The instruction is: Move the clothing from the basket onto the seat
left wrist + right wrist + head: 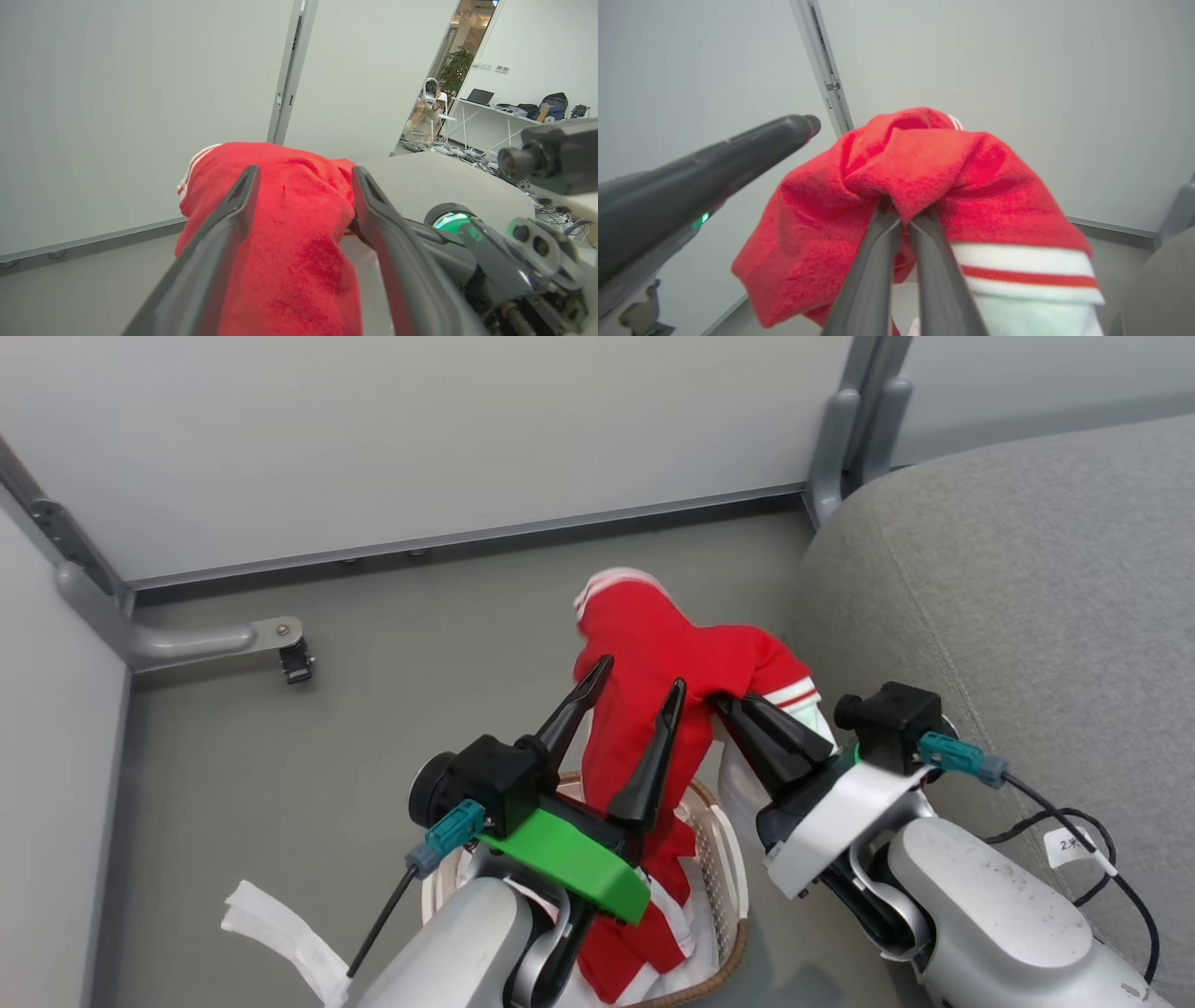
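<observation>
Red cloth with white striped cuffs, the clothing (653, 635), is held up over the basket (719, 868), and its lower part hangs down inside the basket's white wall. The basket stands on the grey floor (373, 709) at the near middle, with the seat (1027, 579) just beside it on the right. The seat's rounded left edge rises close to the raised bundle, and its broad grey top stretches away to the right and far side. Open floor is seen to the left of the basket and beyond it, bounded by the pale wall panel (420, 448) and its bottom rail on the far side. A metal post (834, 448) stands at the far corner next to the seat. On the left, a metal foot (196, 639) juts out from the side wall onto the floor, well apart from the basket. A white strip hangs on the left arm's cable near the basket's left side.

The left gripper (643, 672) is raised from the near left above the basket, its forearm sloping up and its fingers pointed to the far side. Its jaws are spread wide, one on each side of the hanging red cloth, and nothing is pinched between them. Whether its fingers touch the cloth cannot be told. The right gripper (726, 702) is reached in from the near right and angled to the left. Its fingers are pressed together on a fold of red cloth, just above a white cuff.
</observation>
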### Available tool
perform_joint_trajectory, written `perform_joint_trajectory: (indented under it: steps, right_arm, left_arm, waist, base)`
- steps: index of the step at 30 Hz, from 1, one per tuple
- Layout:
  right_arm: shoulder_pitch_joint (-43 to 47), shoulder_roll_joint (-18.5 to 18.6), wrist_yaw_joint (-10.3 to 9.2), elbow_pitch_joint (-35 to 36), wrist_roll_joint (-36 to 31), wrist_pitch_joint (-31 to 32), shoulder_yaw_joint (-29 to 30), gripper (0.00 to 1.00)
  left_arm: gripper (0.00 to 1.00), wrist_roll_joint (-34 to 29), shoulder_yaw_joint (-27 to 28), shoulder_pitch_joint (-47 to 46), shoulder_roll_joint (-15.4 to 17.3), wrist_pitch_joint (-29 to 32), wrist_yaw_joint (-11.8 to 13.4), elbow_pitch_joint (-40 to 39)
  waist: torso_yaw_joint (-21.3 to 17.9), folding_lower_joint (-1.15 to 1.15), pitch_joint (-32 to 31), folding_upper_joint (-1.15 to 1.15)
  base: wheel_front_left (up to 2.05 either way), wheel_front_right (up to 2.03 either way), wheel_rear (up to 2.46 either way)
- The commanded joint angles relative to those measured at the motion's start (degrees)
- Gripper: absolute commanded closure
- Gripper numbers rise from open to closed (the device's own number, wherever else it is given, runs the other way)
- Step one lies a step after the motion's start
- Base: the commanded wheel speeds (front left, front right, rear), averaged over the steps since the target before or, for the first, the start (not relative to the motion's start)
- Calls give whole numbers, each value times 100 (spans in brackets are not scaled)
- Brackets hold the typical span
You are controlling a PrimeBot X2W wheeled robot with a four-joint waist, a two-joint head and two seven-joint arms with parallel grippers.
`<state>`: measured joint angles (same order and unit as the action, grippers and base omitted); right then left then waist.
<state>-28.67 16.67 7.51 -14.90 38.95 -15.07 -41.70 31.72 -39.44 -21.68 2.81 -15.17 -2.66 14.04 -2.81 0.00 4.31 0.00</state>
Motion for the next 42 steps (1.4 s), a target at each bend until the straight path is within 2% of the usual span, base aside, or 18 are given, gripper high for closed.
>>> perform_joint_trajectory:
  steps: [1,7,15,22,26,30,37,42]
  right_arm:
    - [109,16,-4,67,-36,-13,126,100]
    - [382,14,-4,184,-3,-13,449,100]
    - [613,123,-4,254,41,-13,655,100]
    - [836,148,-4,276,187,-12,1218,100]
    - [665,313,-3,229,6,-13,1437,100]
    - [269,537,-4,87,-204,-12,1616,100]
    - [-926,1049,-4,-330,-740,-13,1858,100]
    - [-1879,1464,-5,-909,-915,-13,2048,100]
  left_arm:
    - [0,-126,53,30,18,3,8,40]
    - [0,-470,163,1,19,3,-42,172]
    - [0,-601,175,-40,21,3,-91,355]
    - [0,-612,136,-175,26,3,-129,468]
    - [0,-689,89,-236,27,3,-129,592]
    - [0,-829,18,-419,26,3,-130,736]
    - [0,-1005,-143,-804,27,3,-20,860]
    - [0,-1127,-292,-1131,26,3,73,837]
  waist:
    - [-435,0,126,0]
    - [-1234,0,266,0]
    - [-2212,0,431,0]
    - [-2646,0,626,0]
    - [-2695,0,811,0]
    - [-2587,0,1122,0]
    - [-2137,0,1864,0]
    - [-1731,0,2435,0]
  base:
    - [0,0,0]
    - [0,0,0]
    - [0,0,0]
    - [0,0,0]
    - [0,0,0]
    - [0,0,0]
    - [0,0,0]
    - [0,0,0]
